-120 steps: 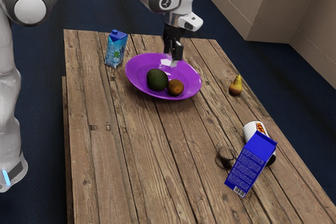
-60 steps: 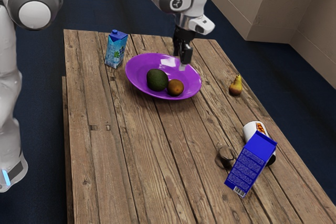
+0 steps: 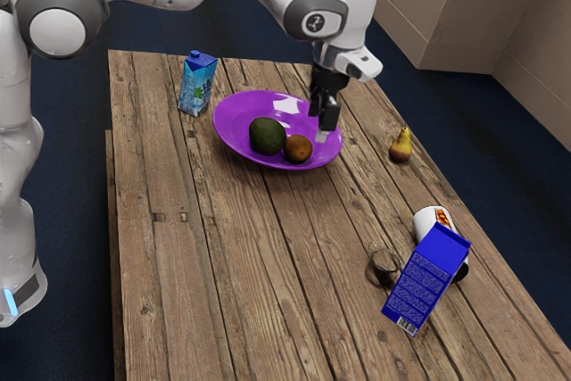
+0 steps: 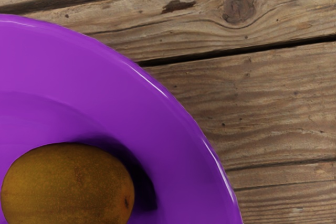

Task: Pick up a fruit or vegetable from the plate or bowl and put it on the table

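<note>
Exterior view, claw: the claw [image 3: 323,134] hangs over the side of the purple bowl [image 3: 234,120] toward the exterior view's right, pointing down; whether it is released or clenched, I cannot tell.
Exterior view, brown fruit: the brown fruit [image 3: 298,149] sits inside the bowl, toward its near side, near the claw but apart from it.
Exterior view, avocado: the dark green avocado [image 3: 267,136] is in the bowl too, just to the left of the brown fruit.
Exterior view, bowl: it stands on the far part of the wooden bench [image 3: 250,274].
Exterior view, light blue carton: the light blue carton [image 3: 196,86] stands upright at the far left, near the bowl.
Exterior view, pear: the pear [image 3: 401,146] is on the bench, to the right of the bowl.
Exterior view, near right: the dark blue carton [image 3: 426,278] slants in front of the white container [image 3: 432,217], with the clear glass [image 3: 384,262] just to its left.
Wrist view, brown fruit: it rests within the curve of the bowl's rim, with a dark shadow beside it on the purple surface.
Wrist view, bench: boards with dark gaps and a round knot show beyond the rim.
</note>
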Robot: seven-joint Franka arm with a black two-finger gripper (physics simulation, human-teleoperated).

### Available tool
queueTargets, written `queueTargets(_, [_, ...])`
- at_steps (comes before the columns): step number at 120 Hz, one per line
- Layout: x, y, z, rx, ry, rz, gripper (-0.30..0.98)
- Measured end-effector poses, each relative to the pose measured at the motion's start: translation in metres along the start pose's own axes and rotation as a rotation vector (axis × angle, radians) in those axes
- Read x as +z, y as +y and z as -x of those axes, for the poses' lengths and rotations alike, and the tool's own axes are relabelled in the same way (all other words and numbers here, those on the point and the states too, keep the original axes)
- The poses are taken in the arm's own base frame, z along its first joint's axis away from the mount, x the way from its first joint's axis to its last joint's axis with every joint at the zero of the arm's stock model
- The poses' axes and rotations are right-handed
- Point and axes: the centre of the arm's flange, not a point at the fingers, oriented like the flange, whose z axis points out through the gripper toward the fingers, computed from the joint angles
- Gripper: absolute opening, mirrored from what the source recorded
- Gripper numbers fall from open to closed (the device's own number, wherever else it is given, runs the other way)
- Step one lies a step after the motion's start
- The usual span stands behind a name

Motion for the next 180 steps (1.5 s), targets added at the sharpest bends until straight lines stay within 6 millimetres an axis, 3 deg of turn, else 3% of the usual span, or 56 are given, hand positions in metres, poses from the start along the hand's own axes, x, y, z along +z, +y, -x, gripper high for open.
queueTargets(16, [0.0,0.007,-0.001,0.012,-0.001,0.002,0.69])
queueTargets(60, [-0.003,-0.007,0.0,-0.014,0.007,0.006,0.69])
queueTargets(81, [0.015,-0.026,-0.001,-0.052,-0.015,0.018,0.69])
queueTargets(104, [0.046,-0.028,0.003,-0.064,-0.038,0.039,0.69])
queueTargets(180, [0.066,-0.051,0.01,-0.103,-0.025,0.044,0.69])
